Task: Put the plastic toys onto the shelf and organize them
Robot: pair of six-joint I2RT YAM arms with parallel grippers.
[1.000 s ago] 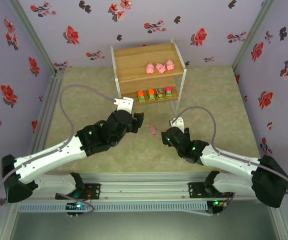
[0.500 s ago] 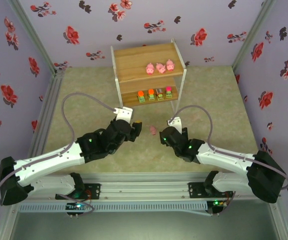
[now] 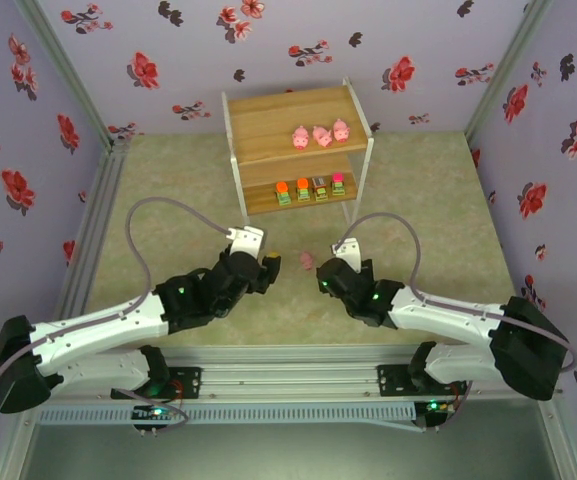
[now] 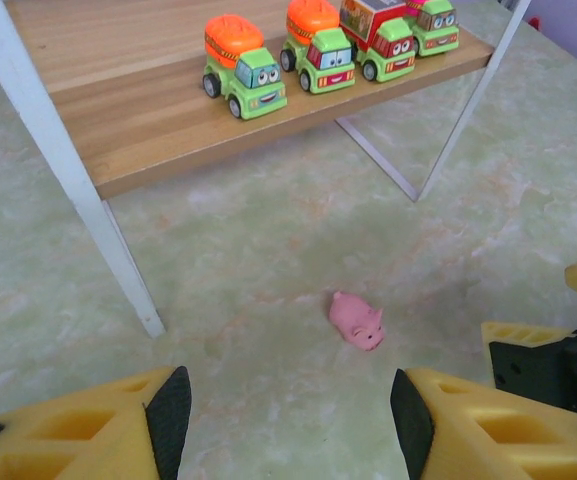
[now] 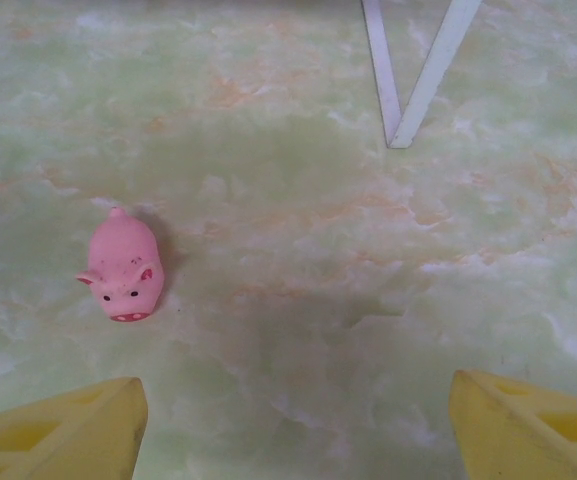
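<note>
One pink pig toy lies on the floor in front of the shelf. It shows ahead of my left gripper as the pig, slightly right of centre. In the right wrist view the pig lies ahead and to the left of my right gripper. Both grippers are open with nothing between the fingers. From above, the left gripper and right gripper flank the pig. Three pink pigs stand on the top board. Several green toy trucks line the lower board.
White shelf legs stand on the mottled green floor close ahead of both grippers, and the right-hand legs show in the right wrist view. The right gripper's black and yellow finger sits at the right edge of the left wrist view. Floral walls enclose the workspace.
The left gripper has drawn back from the shelf toward the near edge and opened slightly. The right gripper has barely moved, still close to the pig on the floor.
</note>
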